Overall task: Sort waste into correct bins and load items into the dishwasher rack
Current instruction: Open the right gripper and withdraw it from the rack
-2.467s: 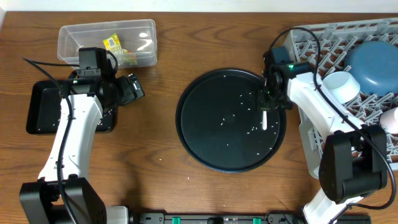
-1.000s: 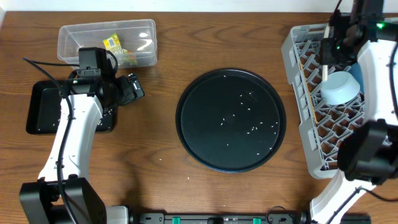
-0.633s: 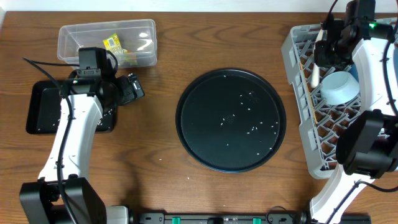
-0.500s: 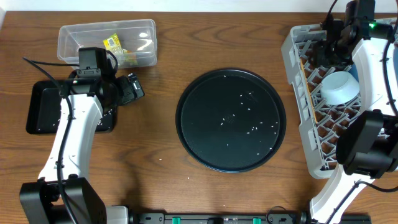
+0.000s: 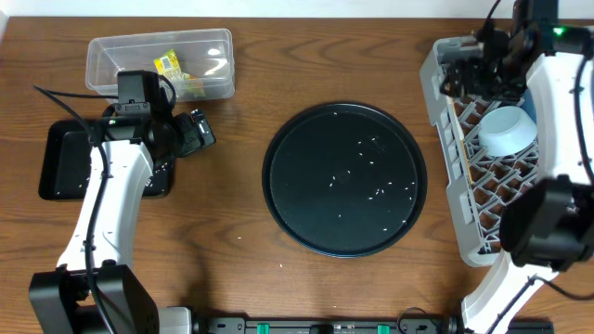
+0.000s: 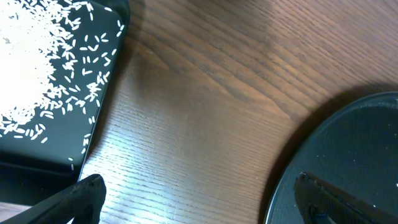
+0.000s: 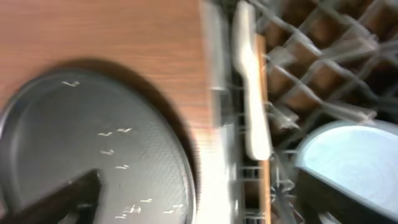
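Overhead puts your right gripper (image 5: 462, 82) wide open, empty, over the dishwasher rack (image 5: 436, 186), white utensil (image 7: 252, 93) lying inside: loading step, next likely rice grains (image 5: 376, 193) on round tray (image 5: 306, 204).

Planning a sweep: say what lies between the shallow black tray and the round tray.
Bare wood table, in the left wrist view; overhead shows the left gripper above it.
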